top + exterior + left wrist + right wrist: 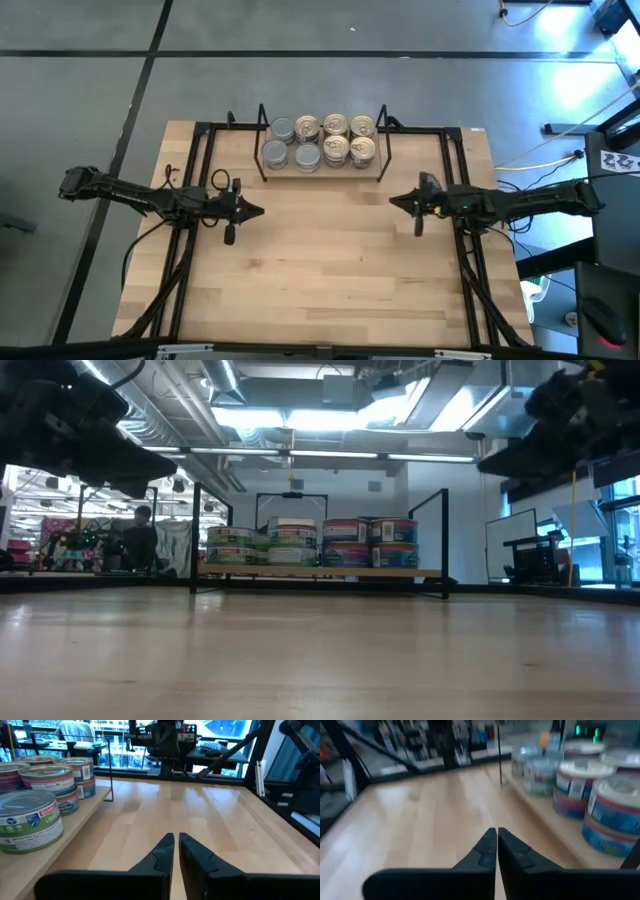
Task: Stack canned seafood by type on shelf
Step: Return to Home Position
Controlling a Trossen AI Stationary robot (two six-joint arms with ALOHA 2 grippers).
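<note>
Grey floor [80, 100] surrounds a wooden desk [320, 280], and the shelf [320, 170] sits at 12 o'clock on it, its long axis running from 9 to 3 o'clock. All the cans [335, 150] in view are on that shelf, none on the bare desk. From above they make two rows of four, and the low view shows them stacked two high. Each can stands upright, axis vertical, lid up, which is what lets one sit flat on another. Green-and-white cans [230, 546] take the 9 o'clock end and blue cans [395, 543] the 3 o'clock end, with a paler sort between them. Like seems to rest on like, so the sorting looks finished, though some tops are too small to class.

The left gripper [258, 211] hovers above the desk at about 8 o'clock from the shelf, pointing toward 3 o'clock. The right gripper [393, 201] mirrors it at about 4 o'clock from the shelf, pointing toward 9 o'clock. Both are clenched on nothing, with the fingers nearly touching in each wrist view. Held level and apart from the shelf, they are probably parked this way to keep clear of the stacks, which fits a return to rest
</note>
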